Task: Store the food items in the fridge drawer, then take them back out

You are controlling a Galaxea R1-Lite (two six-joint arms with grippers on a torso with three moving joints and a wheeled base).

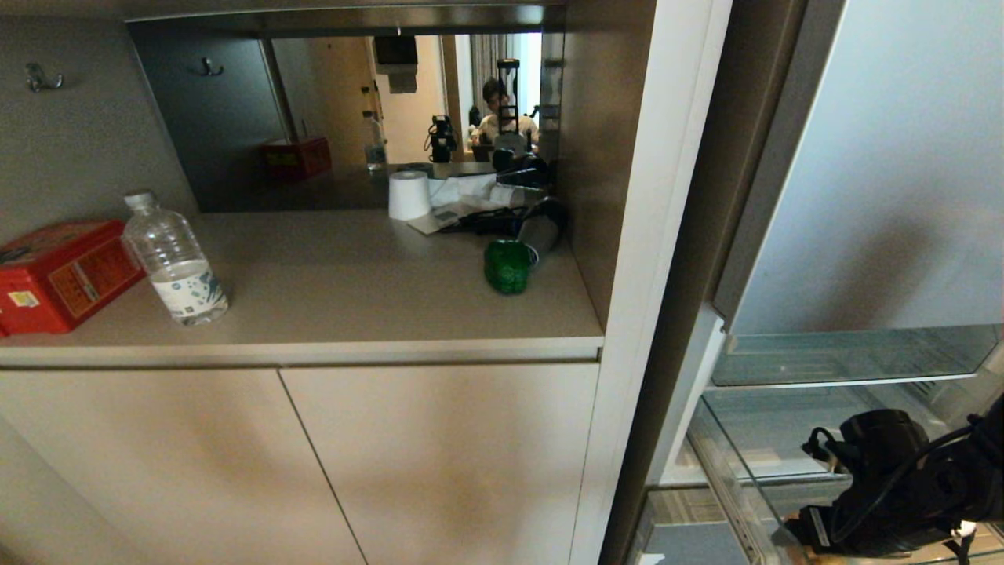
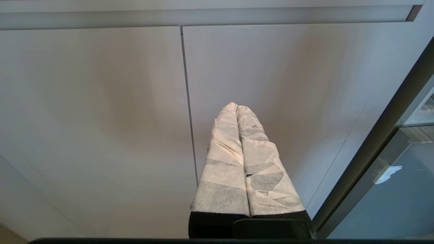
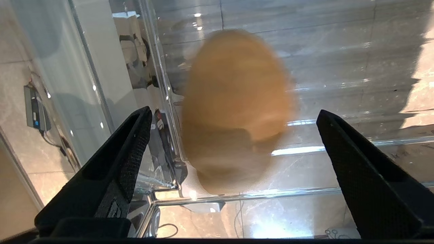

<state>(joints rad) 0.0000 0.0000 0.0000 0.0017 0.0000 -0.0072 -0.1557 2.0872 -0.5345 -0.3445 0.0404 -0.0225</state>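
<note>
Since the right end effector (image 3: 234, 149) stands wide open and grips nothing, the potato (image 3: 237, 108) sits free between its fingers on the fridge drawer (image 1: 831, 369) glass; pepper (image 1: 507, 267) waits near the surface's right edge; left end effector (image 2: 237, 108) closed, idle.

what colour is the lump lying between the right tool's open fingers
Tan-yellow, like a potato; it shows best in the right wrist view.

- One tan-yellow potato (image 3: 237, 108)
- One green bell pepper (image 1: 507, 267)
- One clear water bottle (image 1: 174, 261)
- One white paper roll (image 1: 409, 195)
- One red box (image 1: 59, 273)
- One hair dryer (image 1: 540, 227)
- One wall hook (image 1: 41, 77)
- Two cabinet doors (image 1: 439, 463)
</note>
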